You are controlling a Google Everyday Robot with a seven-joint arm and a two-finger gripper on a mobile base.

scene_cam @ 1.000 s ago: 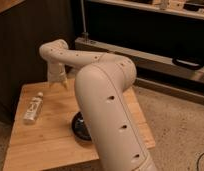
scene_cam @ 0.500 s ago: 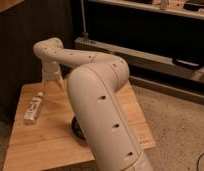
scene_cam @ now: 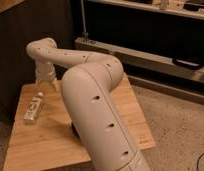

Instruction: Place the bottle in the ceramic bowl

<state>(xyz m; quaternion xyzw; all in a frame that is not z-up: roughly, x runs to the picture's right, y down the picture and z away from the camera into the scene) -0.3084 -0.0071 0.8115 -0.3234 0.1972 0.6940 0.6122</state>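
Observation:
The bottle [scene_cam: 33, 108] is small and clear, with a white cap and a pale label. It lies on its side near the left edge of the wooden table [scene_cam: 50, 142], cap toward the back. My gripper [scene_cam: 46, 81] points down above the table's back left part, a little behind and to the right of the bottle, not touching it. The black ceramic bowl [scene_cam: 73, 131] is almost wholly hidden behind my arm. Only a dark sliver of it shows at the arm's left edge.
My thick white arm [scene_cam: 95, 115] crosses the middle of the table and hides much of it. A dark cabinet stands behind on the left. A metal shelf frame [scene_cam: 145, 57] runs along the back right. Speckled floor [scene_cam: 175, 125] lies to the right.
The arm has swung left and the gripper has moved closer to the bottle. The arm now covers more of the bowl. The bottle has not moved.

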